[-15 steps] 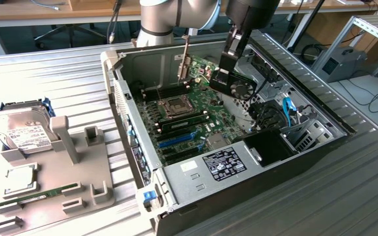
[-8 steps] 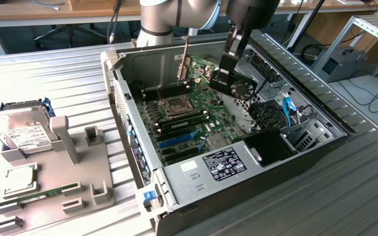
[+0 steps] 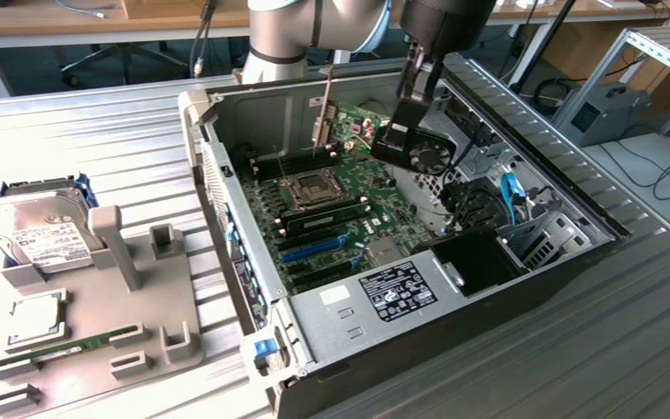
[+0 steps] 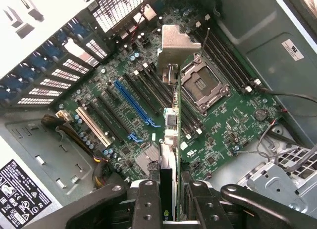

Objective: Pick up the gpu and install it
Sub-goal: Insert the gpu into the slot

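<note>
- One gpu, pinched edge-on between the fingers, hangs above the motherboard, centre frame.
- Risk, as judged: misalignment with the blue slot could jam the card's edge.

Bright, even overhead room light; the ribbed metal desk shines pale without harsh glare. Shadow pools inside the open computer case. Up close, the hand looks dark and soft.

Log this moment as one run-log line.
gripper: shut on green fan-cooled gpu card | position: held above motherboard in open computer case | seated: no
</note>
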Motion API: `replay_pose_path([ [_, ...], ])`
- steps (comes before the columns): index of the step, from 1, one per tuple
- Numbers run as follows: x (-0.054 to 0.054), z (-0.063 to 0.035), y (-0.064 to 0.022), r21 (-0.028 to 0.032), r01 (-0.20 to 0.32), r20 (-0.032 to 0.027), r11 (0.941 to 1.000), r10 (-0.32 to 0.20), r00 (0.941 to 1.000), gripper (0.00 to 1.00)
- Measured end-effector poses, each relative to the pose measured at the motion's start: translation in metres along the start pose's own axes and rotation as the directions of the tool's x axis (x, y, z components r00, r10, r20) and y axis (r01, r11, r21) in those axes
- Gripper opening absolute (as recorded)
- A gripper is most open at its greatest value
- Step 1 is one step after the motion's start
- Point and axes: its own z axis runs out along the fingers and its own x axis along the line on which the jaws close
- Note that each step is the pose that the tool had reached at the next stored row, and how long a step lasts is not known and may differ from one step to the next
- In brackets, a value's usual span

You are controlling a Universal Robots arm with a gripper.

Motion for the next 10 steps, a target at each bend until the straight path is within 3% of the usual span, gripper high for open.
replay_pose_path([
  [10, 0.0, 0.0, 0.0, -0.0002, 0.034, -0.0013, 0.9994, -0.034, 0.9994, 0.26],
])
